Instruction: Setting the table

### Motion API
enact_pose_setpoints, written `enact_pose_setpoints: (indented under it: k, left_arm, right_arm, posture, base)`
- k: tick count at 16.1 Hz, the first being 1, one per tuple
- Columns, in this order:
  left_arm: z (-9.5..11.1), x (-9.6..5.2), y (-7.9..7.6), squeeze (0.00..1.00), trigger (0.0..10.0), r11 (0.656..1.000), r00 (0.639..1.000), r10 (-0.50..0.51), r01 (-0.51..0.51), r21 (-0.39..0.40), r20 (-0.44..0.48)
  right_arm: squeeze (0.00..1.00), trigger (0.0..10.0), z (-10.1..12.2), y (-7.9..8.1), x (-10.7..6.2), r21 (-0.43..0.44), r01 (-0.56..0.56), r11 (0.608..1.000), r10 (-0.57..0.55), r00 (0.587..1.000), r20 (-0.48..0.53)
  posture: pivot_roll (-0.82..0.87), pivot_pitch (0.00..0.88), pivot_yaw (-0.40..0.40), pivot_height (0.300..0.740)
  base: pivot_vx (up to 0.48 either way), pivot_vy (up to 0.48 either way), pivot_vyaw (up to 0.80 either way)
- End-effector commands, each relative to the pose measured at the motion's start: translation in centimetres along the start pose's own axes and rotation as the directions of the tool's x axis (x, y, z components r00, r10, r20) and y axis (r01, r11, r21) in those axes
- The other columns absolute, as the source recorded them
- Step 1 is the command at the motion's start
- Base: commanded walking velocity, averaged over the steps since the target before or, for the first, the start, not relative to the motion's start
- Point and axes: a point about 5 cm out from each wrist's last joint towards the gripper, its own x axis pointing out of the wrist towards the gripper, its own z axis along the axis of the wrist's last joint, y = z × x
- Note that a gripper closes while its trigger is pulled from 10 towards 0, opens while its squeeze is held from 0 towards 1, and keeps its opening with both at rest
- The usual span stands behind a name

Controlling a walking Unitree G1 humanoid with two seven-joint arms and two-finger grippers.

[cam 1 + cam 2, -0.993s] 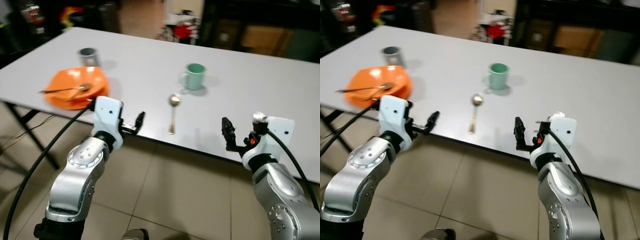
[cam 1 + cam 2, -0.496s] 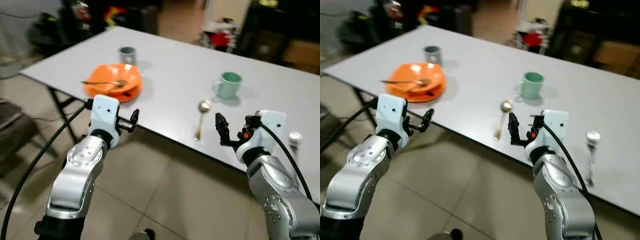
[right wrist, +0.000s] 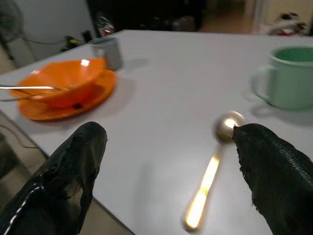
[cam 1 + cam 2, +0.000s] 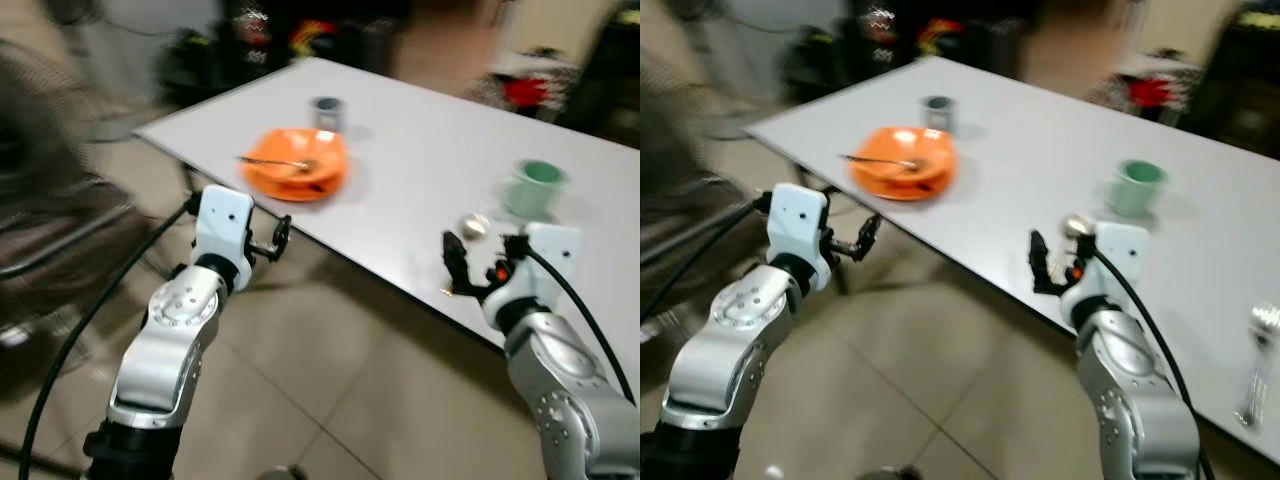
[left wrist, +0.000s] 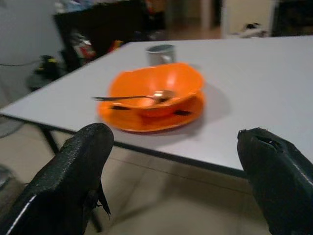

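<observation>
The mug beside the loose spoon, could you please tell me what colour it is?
The mug is pale mint green, clearest in the right wrist view.

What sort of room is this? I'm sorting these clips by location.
Probably a dining or utility area of a home: a white folding table on a tiled floor, laid with an orange bowl on a plate, a green mug and spoons. Dark clutter lines the far wall.
</observation>
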Motion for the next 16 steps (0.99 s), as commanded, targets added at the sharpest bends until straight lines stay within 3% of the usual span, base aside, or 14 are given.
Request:
enact_pose_setpoints:
  k: [1, 13, 14, 15, 16]
  left_arm:
    - [0.09, -0.02, 0.57, 0.0, 10.0, 1.0, 1.0, 0.025, -0.025, 0.013, 0.0]
    - [-0.02, -0.05, 0.7, 0.0, 10.0, 0.998, 0.999, 0.04, -0.041, -0.04, -0.009]
    - [0.03, -0.03, 0.65, 0.0, 10.0, 0.998, 0.999, 0.037, -0.037, -0.041, -0.007]
    - [0.04, -0.03, 0.63, 0.0, 10.0, 0.999, 0.999, 0.034, -0.034, -0.041, -0.007]
    - [0.01, -0.07, 0.65, 0.0, 10.0, 0.999, 1.0, 0.03, -0.03, -0.04, -0.008]
  right_arm:
    - [1.0, 10.0, 0.14, 0.46, 0.07, 0.009, -0.017, 1.0, 0.017, 1.0, 0.004]
    - [1.0, 10.0, 0.1, 0.48, 0.24, 0.006, -0.013, 1.0, 0.013, 1.0, 0.0]
    - [0.91, 10.0, -0.04, 0.4, 0.22, 0.01, -0.001, 1.0, 0.001, 1.0, -0.005]
    - [0.31, 10.0, -0.11, 0.4, 0.22, 0.008, 0.001, 1.0, -0.001, 1.0, -0.009]
    - [0.0, 10.0, -0.14, 0.48, 0.22, 0.002, 0.003, 1.0, -0.003, 1.0, -0.011]
  posture:
    - [0.03, 0.0, -0.006, 0.74]
    - [0.04, 0.0, -0.007, 0.74]
    - [0.04, 0.0, -0.004, 0.74]
    - [0.03, 0.0, -0.002, 0.74]
    - [0.03, 0.0, -0.002, 0.74]
  base:
    - [0.0, 0.0, 0.8]
    - [0.0, 0.0, 0.73]
    - [0.0, 0.334, 0.0]
    - [0.0, 0.345, 0.0]
    - [0.0, 0.349, 0.0]
